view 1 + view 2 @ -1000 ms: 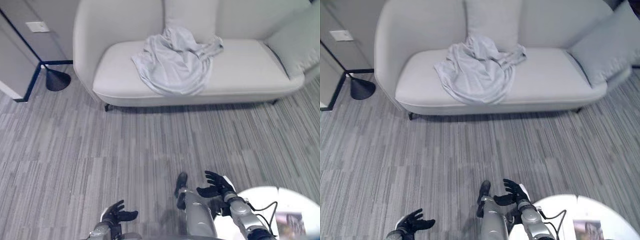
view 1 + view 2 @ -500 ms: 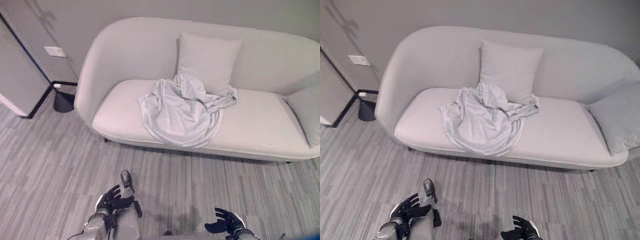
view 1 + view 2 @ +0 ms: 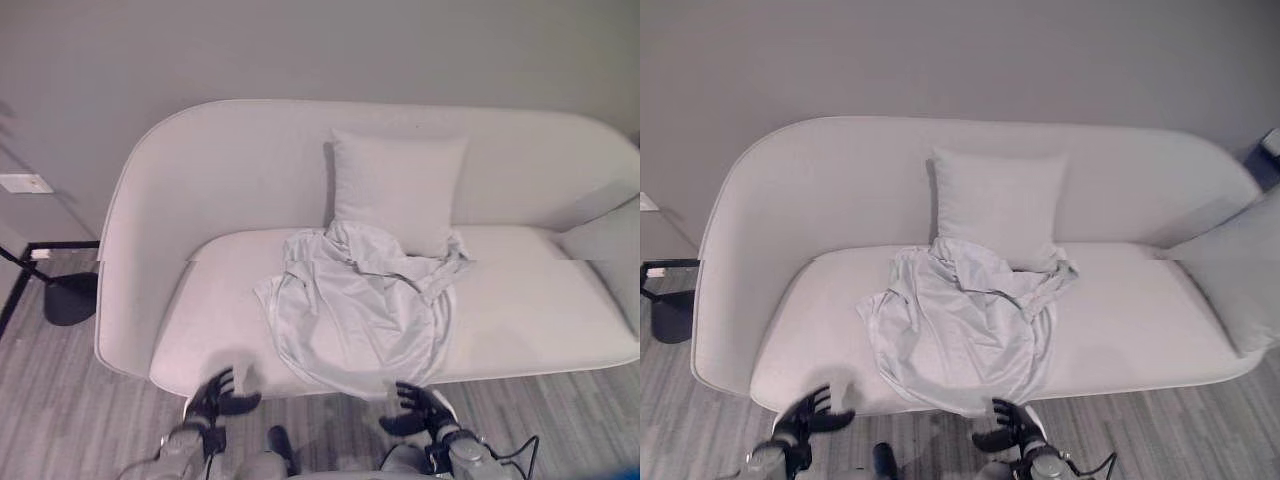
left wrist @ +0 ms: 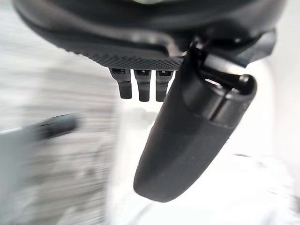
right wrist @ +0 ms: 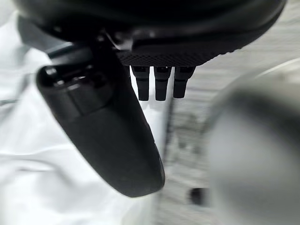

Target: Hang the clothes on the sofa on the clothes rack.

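Left eye view: sofa [image 3: 520, 310] and clothes [image 3: 360, 310] nearer now, each robot hand [image 3: 222, 392] [image 3: 420, 408] empty, fingers loose.

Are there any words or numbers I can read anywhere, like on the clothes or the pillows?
None. No letters, numbers or signs can be read.
The garment on the sofa is plain pale cloth with no print showing.
The pillow behind it is plain too.
The white wall plate at the left edge shows no marking.
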You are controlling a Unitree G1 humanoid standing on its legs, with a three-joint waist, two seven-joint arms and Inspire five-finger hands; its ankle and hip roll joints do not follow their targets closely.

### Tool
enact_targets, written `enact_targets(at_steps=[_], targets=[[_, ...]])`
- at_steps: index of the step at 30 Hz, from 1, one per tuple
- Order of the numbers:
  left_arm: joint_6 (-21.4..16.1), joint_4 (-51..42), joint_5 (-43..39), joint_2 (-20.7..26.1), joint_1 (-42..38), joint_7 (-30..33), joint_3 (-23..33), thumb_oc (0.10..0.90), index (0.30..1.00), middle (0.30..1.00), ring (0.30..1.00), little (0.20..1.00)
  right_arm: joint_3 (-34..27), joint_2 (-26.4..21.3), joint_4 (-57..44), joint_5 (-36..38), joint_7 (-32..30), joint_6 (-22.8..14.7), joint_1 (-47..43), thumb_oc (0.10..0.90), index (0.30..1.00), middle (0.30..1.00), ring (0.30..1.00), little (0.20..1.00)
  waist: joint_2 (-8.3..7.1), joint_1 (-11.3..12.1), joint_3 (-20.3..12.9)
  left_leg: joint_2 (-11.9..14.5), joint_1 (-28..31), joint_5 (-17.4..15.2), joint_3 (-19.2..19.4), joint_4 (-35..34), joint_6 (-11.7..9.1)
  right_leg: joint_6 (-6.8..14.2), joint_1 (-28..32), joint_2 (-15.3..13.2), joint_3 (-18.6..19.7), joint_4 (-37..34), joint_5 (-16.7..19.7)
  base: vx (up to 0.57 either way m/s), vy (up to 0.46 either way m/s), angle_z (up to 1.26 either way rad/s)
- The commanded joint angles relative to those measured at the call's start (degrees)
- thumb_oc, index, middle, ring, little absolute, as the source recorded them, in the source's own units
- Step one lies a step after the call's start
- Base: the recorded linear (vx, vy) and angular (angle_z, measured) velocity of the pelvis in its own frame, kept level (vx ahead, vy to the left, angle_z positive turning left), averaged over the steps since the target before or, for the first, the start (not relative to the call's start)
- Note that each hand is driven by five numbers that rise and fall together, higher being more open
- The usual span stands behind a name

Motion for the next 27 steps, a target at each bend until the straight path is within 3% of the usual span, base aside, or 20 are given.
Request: enact_targets(at_steps=[1, 4, 12, 15, 16, 17, 18, 19, 21, 23, 24, 27], targets=[[-3.28, -8.78, 9.01, 3.74, -3.84, -1.43, 0.91, 0.800, 0.900, 0.900, 0.900, 0.900, -6.34, -6.84, -4.80, -1.72, -2.77, -1.24, -0.19, 0.800, 0.900, 0.900, 0.900, 0.900, -2.22, -0.19, 1.00, 4.09, 0.76, -6.02, 3.27, 0.28, -4.89, 0.38, 10.47, 4.16, 7.43, -8.05, 6.72, 0.18, -0.059, 0.60], [-4.66, -12.00, 12.28, 6.29, -7.17, -1.56, 2.01, 0.800, 0.900, 0.900, 0.900, 0.900, -8.18, -9.34, -7.13, -2.72, -3.03, -1.78, 0.17, 0.800, 0.900, 0.900, 0.900, 0.900, -2.36, 0.37, 0.50, 3.85, 2.06, -6.45, 3.41, 0.28, -5.37, 1.01, 12.69, 4.80, 6.53, -11.42, 7.74, 0.15, -0.107, 0.27], [-5.81, -22.88, 8.62, 7.49, -9.74, -2.25, 3.62, 0.800, 0.900, 0.900, 0.900, 0.900, -11.88, -16.25, -15.75, -3.89, -2.01, -2.80, 0.30, 0.800, 0.900, 0.900, 0.900, 0.900, -0.34, -0.26, -1.34, 6.46, 4.51, -5.03, 1.31, 0.80, -7.23, -0.61, 16.01, 9.96, 6.88, -11.73, 1.31, 0.12, -0.178, -0.22], [-6.06, -24.23, 6.76, 6.86, -13.54, -1.58, 1.81, 0.800, 0.900, 0.900, 0.900, 0.900, -12.01, -18.46, -17.56, -3.39, -2.63, -2.75, -1.84, 0.800, 0.900, 0.900, 0.900, 0.900, -0.59, -0.66, 0.65, 9.46, -1.31, -6.18, -1.42, 14.23, -8.62, -2.85, 17.29, 11.30, 7.20, -11.73, -1.18, 0.01, -0.208, 0.23], [-6.07, -24.16, 6.73, 6.85, -13.72, -1.57, 1.80, 0.800, 0.900, 0.900, 0.900, 0.900, -12.05, -18.47, -17.54, -3.38, -2.63, -2.73, -1.97, 0.800, 0.900, 0.900, 0.900, 0.900, -0.46, -0.81, 0.73, 9.82, -1.86, -6.56, -1.72, 15.13, -8.72, -2.96, 17.28, 11.50, 7.02, -11.73, -1.26, -0.12, -0.140, 0.22], [-6.24, -24.00, 6.31, 6.78, -15.58, -0.90, 1.19, 0.800, 0.900, 0.900, 0.900, 0.900, -11.68, -19.30, -18.16, -3.17, -3.07, -2.80, -3.58, 0.800, 0.900, 0.900, 0.900, 0.900, -0.80, -0.32, 2.32, 10.57, -6.04, -4.48, -4.38, 21.72, -8.52, -4.21, 17.10, 11.63, 6.99, -11.73, -1.19, -0.13, -0.113, 0.13], [-6.35, -22.83, 7.56, 6.68, -18.62, 0.63, -0.48, 0.800, 0.900, 0.900, 0.900, 0.900, -10.40, -20.31, -16.54, -2.50, -3.96, -2.75, -6.65, 0.800, 0.900, 0.900, 0.900, 0.900, -1.10, 1.24, 3.83, 8.96, -10.92, -3.31, -11.76, 21.45, -9.38, -4.57, 17.43, 11.78, 6.91, -11.73, -1.92, 0.00, 0.042, 0.12], [-6.23, -22.34, 11.54, 7.36, -18.60, 2.49, -0.06, 0.800, 0.900, 0.900, 0.900, 0.900, -7.57, -20.65, -16.30, -3.29, -3.65, -2.81, -9.77, 0.800, 0.900, 0.900, 0.900, 0.900, -0.20, 2.34, 3.09, 8.52, -9.04, -2.25, -14.17, 5.82, -8.84, -2.50, 16.88, 11.77, 7.60, -11.73, -1.87, 0.11, 0.107, -0.06], [-6.12, -22.25, 12.90, 7.77, -17.93, 3.26, -0.02, 0.800, 0.900, 0.900, 0.900, 0.900, -5.78, -19.64, -16.86, -4.20, -4.09, -2.80, -12.46, 0.800, 0.900, 0.900, 0.900, 0.900, -0.01, 2.40, 3.16, 7.24, -8.54, -1.15, -14.17, 3.23, -8.71, -2.21, 15.91, 10.87, 8.76, -11.73, -0.44, 0.15, 0.326, -0.97], [-6.42, -21.81, 13.23, 8.28, -17.56, 3.44, 0.83, 0.800, 0.900, 0.900, 0.900, 0.900, -3.55, -17.99, -16.85, -4.81, -4.14, -2.90, -16.04, 0.800, 0.900, 0.900, 0.900, 0.900, -0.60, 3.16, 2.81, 5.24, -6.66, -1.85, -10.45, 0.28, -7.43, -1.02, 13.23, 8.66, 10.33, -11.73, 1.62, 0.08, 0.382, -1.12], [-6.27, -21.81, 12.62, 9.04, -16.84, 3.31, 1.78, 0.800, 0.900, 0.900, 0.900, 0.900, -1.26, -17.13, -16.24, -6.17, -3.92, -2.69, -18.89, 0.800, 0.900, 0.900, 0.900, 0.900, -1.34, 4.75, 3.05, 4.50, -6.48, -2.88, -7.74, 0.28, -6.29, -0.62, 11.97, 7.44, 9.67, -11.73, 3.66, -0.01, 0.214, -1.14], [-5.78, -21.33, 13.40, 10.24, -16.05, 4.04, 2.72, 0.800, 0.900, 0.900, 0.900, 0.900, 1.74, -14.70, -16.57, -6.98, -3.50, -2.55, -21.16, 0.800, 0.900, 0.900, 0.900, 0.900, -1.50, 5.68, 4.84, 4.61, -5.32, -3.31, -6.38, 0.28, -5.37, -1.09, 8.88, 7.87, 11.72, -3.27, 2.19, -0.01, 0.130, -1.17]])
